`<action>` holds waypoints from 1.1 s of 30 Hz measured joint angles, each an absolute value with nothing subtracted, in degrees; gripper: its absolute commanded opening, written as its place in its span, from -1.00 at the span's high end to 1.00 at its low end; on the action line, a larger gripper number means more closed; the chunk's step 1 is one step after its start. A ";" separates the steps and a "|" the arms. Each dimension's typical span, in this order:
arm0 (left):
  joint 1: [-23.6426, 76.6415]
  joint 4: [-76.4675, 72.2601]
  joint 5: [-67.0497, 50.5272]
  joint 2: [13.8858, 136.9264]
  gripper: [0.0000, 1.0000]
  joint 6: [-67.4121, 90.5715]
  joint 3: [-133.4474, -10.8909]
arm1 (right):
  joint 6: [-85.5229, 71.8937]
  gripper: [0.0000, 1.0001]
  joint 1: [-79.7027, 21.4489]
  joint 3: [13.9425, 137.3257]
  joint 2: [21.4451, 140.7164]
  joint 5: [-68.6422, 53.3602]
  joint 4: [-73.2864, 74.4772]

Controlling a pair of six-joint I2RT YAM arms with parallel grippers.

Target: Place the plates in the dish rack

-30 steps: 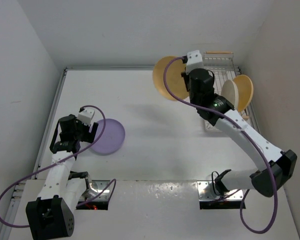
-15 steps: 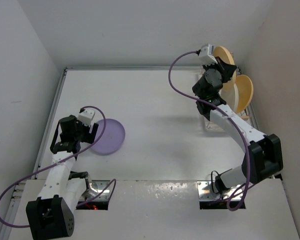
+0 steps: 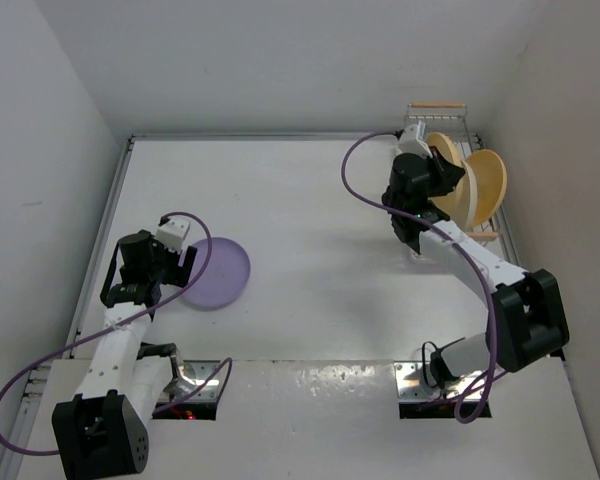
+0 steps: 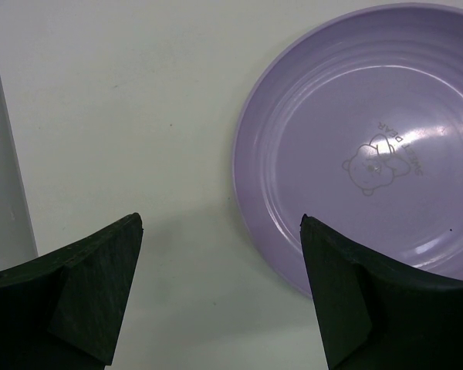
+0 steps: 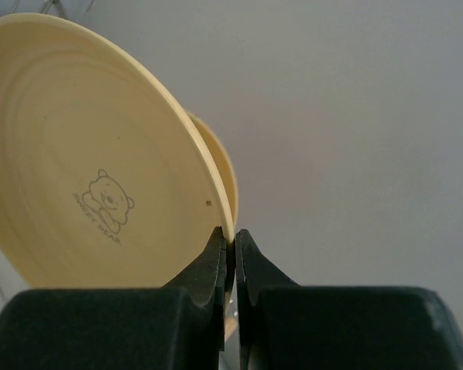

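As right tool (image 5: 230, 235) pinches plate (image 5: 100, 169), arm (image 3: 470, 262) extended

A lavender plate (image 3: 218, 272) lies flat and face up on the surface at left, a bear mark at its centre. At far right, a yellow-orange plate (image 3: 446, 152) stands on edge over the white wire dish rack (image 3: 438, 106), its rim pinched by the right gripper (image 5: 230, 245). A second yellow-orange plate (image 3: 488, 180) stands upright just beside it.

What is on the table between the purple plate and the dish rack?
Nothing: in the top view the table is bare from the purple plate to the dish rack, with only the right arm in front of the rack.
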State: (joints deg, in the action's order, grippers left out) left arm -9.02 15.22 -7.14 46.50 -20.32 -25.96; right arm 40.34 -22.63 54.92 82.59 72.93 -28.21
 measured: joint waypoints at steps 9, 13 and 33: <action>-9.02 15.22 -7.49 46.50 -0.75 -20.32 -25.96 | 31.75 0.99 -22.28 49.67 82.06 73.67 -22.24; -9.02 15.22 -7.49 46.48 -0.75 -20.32 -25.96 | 37.15 0.99 -21.87 46.63 82.96 75.16 -31.42; -9.02 15.07 -7.53 46.48 -0.75 -20.32 -25.96 | 75.48 0.99 -22.68 42.59 98.08 80.58 -74.30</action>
